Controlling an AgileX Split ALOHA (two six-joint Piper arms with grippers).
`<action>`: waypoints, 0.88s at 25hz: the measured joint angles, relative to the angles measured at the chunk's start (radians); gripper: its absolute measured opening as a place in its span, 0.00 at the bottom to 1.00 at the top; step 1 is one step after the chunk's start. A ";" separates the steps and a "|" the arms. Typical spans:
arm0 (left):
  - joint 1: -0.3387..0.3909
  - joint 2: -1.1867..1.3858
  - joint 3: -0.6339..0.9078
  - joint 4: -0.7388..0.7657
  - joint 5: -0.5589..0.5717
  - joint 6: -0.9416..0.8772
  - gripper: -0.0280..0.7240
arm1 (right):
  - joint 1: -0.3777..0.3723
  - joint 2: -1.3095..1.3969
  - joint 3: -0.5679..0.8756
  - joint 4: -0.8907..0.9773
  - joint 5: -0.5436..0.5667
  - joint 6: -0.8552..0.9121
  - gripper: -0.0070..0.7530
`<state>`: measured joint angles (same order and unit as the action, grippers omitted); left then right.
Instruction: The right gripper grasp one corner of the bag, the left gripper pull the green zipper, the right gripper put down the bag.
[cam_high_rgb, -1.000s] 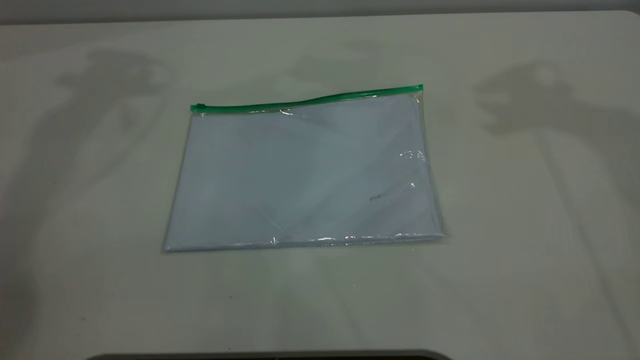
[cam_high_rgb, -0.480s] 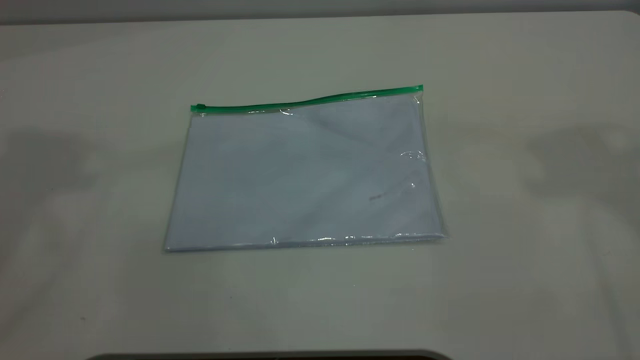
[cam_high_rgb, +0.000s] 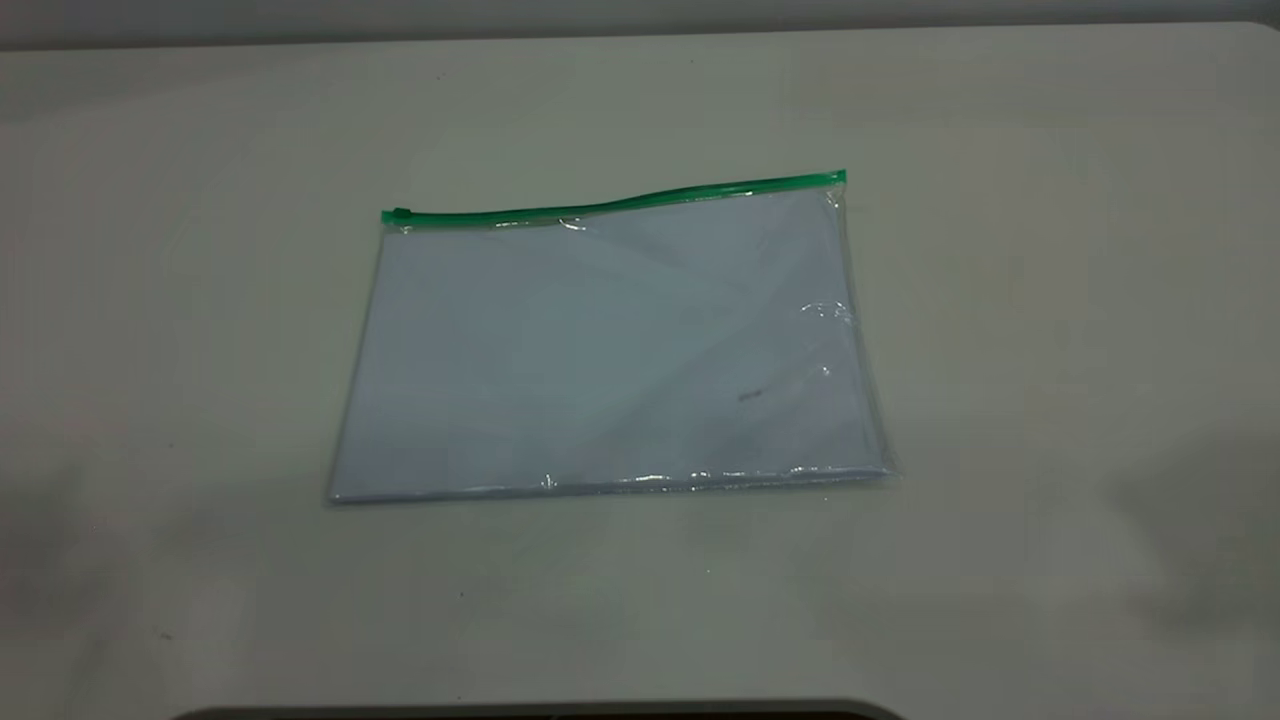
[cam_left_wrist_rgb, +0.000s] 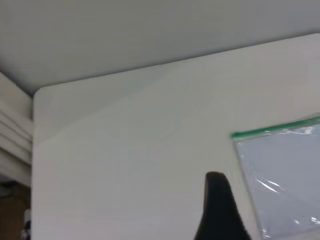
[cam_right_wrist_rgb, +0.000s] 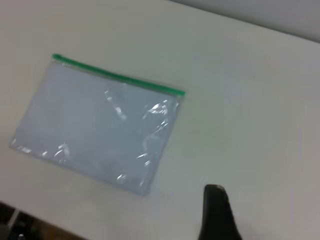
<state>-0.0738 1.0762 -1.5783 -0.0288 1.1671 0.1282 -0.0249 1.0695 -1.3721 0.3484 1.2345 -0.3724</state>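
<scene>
The bag (cam_high_rgb: 610, 345) lies flat near the middle of the pale table (cam_high_rgb: 1050, 350), a clear pouch with white paper sheets inside. The green zipper (cam_high_rgb: 615, 203) runs along the bag's far long edge in the exterior view, rising slightly toward its right end, with the small slider tab (cam_high_rgb: 400, 214) at the left end. The near long edge sits a little askew, its right corner reaching further right than the zipper's right end. Glints mark wrinkles in the plastic by the right short edge.

Bare table surrounds the bag on all four sides, with wide margins to its left and right, a narrower band between the zipper and the table's far edge, and open surface toward the near edge. A dark curved rim (cam_high_rgb: 540, 711) crosses the bottom of the exterior view.

Neither arm appears in the exterior view. In the left wrist view, one black finger of the left end effector (cam_left_wrist_rgb: 220, 210) hangs just beside the bag's zipper corner, not touching it. In the right wrist view, one finger of the right end effector (cam_right_wrist_rgb: 217, 212) sits over bare table, apart from the bag's nearest corner. Whether either end effector is open or closed cannot be told, though neither grips anything.
</scene>
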 joint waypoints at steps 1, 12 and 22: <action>0.000 -0.034 0.026 -0.010 0.000 0.000 0.79 | 0.000 -0.038 0.037 0.016 0.000 -0.004 0.73; 0.000 -0.459 0.527 -0.028 0.000 0.003 0.79 | 0.000 -0.462 0.453 0.105 -0.071 -0.051 0.73; 0.000 -0.763 0.919 -0.076 0.001 0.007 0.79 | 0.000 -0.768 0.730 0.109 -0.076 -0.054 0.73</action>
<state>-0.0738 0.3132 -0.6595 -0.1049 1.1678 0.1355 -0.0249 0.3019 -0.6417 0.4570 1.1588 -0.4266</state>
